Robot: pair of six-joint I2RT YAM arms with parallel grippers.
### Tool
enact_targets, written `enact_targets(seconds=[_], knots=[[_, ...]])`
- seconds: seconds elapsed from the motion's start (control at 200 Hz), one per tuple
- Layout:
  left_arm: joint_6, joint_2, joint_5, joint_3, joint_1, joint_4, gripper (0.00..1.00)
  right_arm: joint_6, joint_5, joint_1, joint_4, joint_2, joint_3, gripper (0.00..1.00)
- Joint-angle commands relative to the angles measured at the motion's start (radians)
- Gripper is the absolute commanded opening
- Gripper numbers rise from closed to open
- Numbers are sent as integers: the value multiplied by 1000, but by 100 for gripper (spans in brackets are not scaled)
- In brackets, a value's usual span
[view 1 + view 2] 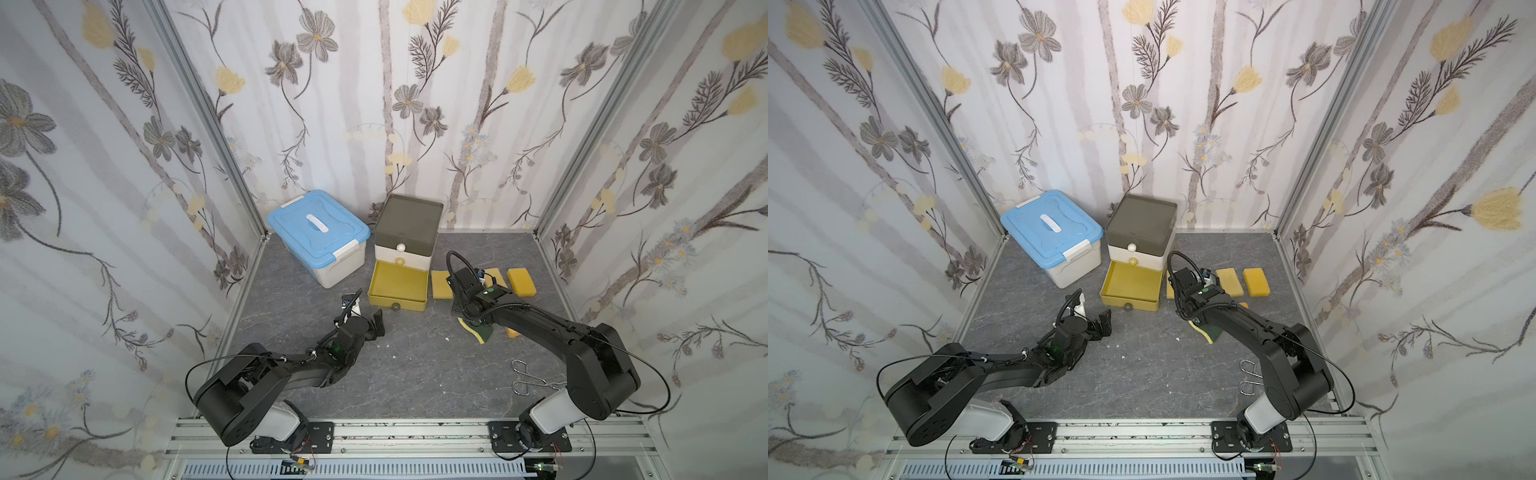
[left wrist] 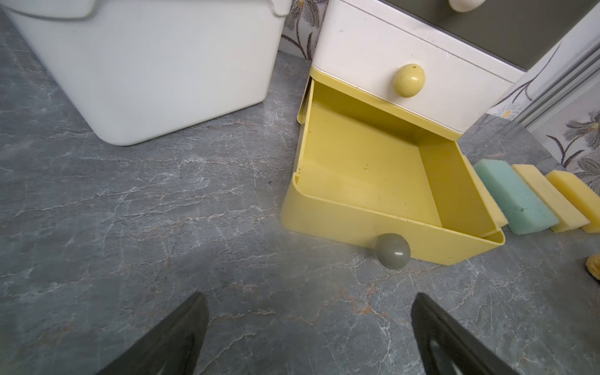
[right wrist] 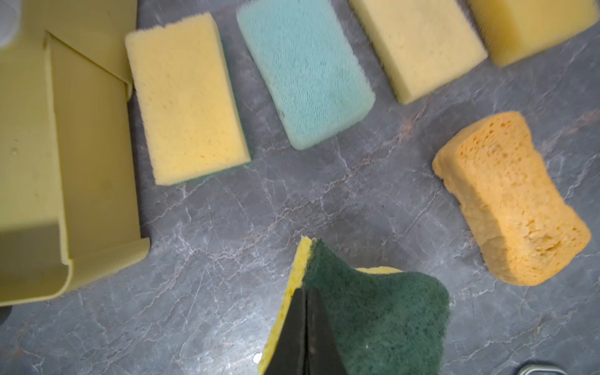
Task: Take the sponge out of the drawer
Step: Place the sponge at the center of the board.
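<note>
The yellow bottom drawer (image 1: 398,286) (image 2: 367,168) is pulled out of the small cabinet (image 1: 409,224), and its inside shows bare. A yellow sponge with a green scouring face (image 3: 376,311) (image 1: 483,333) sits right of the drawer, just off its front corner (image 3: 97,259). My right gripper (image 3: 306,290) is shut on this sponge, which bulges and curls around the closed fingers. In both top views the right wrist hides those fingers. My left gripper (image 2: 308,300) (image 1: 371,322) is open over bare table, short of the drawer's grey knob (image 2: 392,250).
A white bin with a blue lid (image 1: 318,226) stands left of the cabinet. Beside the drawer lie a yellow sponge (image 3: 185,97), a teal one (image 3: 305,71), two more yellow ones (image 1: 521,281) and an orange one (image 3: 509,198). Metal tongs (image 1: 528,378) lie near the right arm's base.
</note>
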Motion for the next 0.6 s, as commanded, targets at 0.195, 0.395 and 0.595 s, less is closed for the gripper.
enact_targets(seconds=[0.195, 0.395, 0.595], knots=[[13, 0, 2, -6, 1, 45, 100, 80, -36, -33, 82, 35, -42, 2], [13, 4, -2, -11, 2, 49, 100, 86, -41, -40, 113, 73, -43, 11], [11, 5, -5, -11, 2, 51, 100, 56, -46, -40, 140, 92, -30, 24]])
